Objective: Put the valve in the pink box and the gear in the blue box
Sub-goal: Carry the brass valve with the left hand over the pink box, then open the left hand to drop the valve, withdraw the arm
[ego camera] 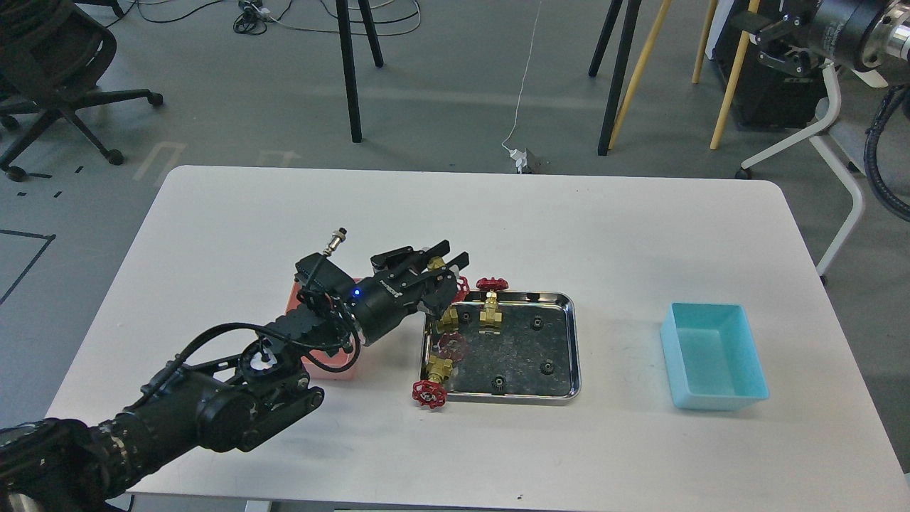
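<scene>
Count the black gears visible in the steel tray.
4, all in the steel tray: gear at far left, gear at far right, gear at near right, gear by the near rim. The left gripper may hide more.

valve point(490, 302): brass body, red handwheel
gear point(548, 367): black
pink box point(334, 370): salmon-pink
blue box point(714, 355): light cyan
tray point(569, 341): shiny steel
table point(604, 235): white

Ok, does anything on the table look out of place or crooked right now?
One valve lies tipped over the steel tray's front-left rim, its red handwheel hanging outside on the table. The small black gears sit inside it, but another valve's red handwheel sticks out over the far rim. The blue box looks empty and square.
</scene>
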Robot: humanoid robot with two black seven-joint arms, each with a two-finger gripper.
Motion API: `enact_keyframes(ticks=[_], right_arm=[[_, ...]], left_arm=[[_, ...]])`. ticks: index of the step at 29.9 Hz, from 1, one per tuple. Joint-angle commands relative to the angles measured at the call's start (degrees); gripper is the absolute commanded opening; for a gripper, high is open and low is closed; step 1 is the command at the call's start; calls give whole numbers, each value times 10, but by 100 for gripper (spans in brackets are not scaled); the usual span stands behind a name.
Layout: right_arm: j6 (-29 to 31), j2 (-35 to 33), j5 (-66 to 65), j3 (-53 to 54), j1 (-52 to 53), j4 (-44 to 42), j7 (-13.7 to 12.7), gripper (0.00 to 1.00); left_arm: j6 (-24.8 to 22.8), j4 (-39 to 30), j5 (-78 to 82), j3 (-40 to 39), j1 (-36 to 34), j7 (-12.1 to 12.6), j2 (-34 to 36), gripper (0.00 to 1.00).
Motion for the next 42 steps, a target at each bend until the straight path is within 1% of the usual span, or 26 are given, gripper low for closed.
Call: enact_keyframes(ticks=[1,4,6,10,14,19,27,29,31,35,39,40,41,42], right_arm=[[0,3,0,0,0,-5,0,99],[0,12,-2,0,1,-9,0,99],[0,14,-4,0,2,-9,0,99],[0,17,-4,0,3,-19,0,99],[0,32,-5,1,2,-27,0,99],[-1,53,-15,1,2,-30,0,99],[-4,82,-16,1,7,-57,0,99],[-11,83,-16,2,9,-56,1,99],[-17,84,-16,3,10,-57,3,99],[-25,84,-15,4,10,-57,3,99],[-44,91,-14,7,9,-57,3,99],[-54,96,-13,7,10,-57,3,99],[-64,101,-13,7,10,-57,3,99],[-71,106,-12,7,10,-57,1,99]], left_arm=[[-7,-46,-12,-22,1,4,69,18],[-6,-70,-11,-22,16,6,120,18],[-6,-82,-9,-23,41,7,147,18],[4,-86,-8,-21,80,9,174,18],[17,-80,-2,-22,118,9,177,18],[31,-57,2,-21,126,9,172,19],[32,-47,2,-23,136,9,161,23],[32,-46,2,-23,136,9,158,27],[32,-46,1,-23,136,9,156,32],[33,-45,1,-29,136,9,140,52],[33,-45,-2,-34,141,9,133,69],[33,-45,-3,-37,145,9,132,77],[33,-46,-4,-41,148,8,132,83],[33,-48,-4,-47,150,8,131,86]])
